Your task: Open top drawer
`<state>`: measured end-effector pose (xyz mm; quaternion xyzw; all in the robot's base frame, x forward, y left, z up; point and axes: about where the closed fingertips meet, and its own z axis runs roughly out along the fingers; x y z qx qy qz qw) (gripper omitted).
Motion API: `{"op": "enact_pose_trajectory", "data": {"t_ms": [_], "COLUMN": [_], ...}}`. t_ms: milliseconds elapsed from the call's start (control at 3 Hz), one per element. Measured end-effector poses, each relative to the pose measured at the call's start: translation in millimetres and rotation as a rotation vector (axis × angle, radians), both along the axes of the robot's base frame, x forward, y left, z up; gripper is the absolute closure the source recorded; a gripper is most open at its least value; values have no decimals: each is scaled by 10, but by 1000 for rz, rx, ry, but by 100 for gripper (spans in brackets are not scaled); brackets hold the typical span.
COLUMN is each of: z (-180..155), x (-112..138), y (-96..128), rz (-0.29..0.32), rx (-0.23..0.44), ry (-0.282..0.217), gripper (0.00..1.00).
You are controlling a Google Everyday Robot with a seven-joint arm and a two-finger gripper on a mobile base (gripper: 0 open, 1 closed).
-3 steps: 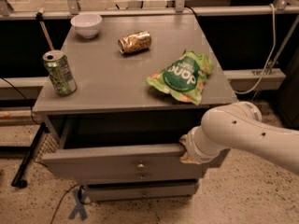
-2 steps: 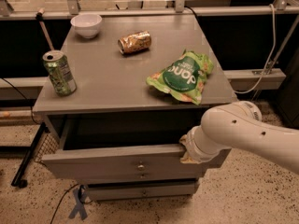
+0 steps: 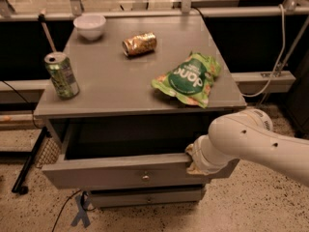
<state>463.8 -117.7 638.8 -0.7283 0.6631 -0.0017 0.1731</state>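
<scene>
So the tool [image 3: 192,159] sits right at the top edge of the top drawer [image 3: 120,174], right side, can't tell its grip. Drawer's pulled out under the counter [image 3: 116,83], green chip bag [image 3: 189,78] lying above.

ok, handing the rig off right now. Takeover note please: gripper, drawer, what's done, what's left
gripper: at the upper edge of the top drawer front, right of the knob, mostly hidden behind the arm's wrist.
top drawer: sticking out from under the tabletop, dark interior showing.
Done: drawer is partly open.
Left: probably a little more pull if full travel is wanted, then back the arm off.
Note: green can and chip bag sit on top, so pull smoothly.
</scene>
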Motion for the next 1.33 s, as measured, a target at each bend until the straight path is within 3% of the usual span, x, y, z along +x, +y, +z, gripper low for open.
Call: {"op": "enact_pose_trajectory", "data": {"t_ms": [1333], "z": [12], "x": [-130], "y": [14], "rz": [5], "rx": [0], "ry": [0], "gripper": [100]}}
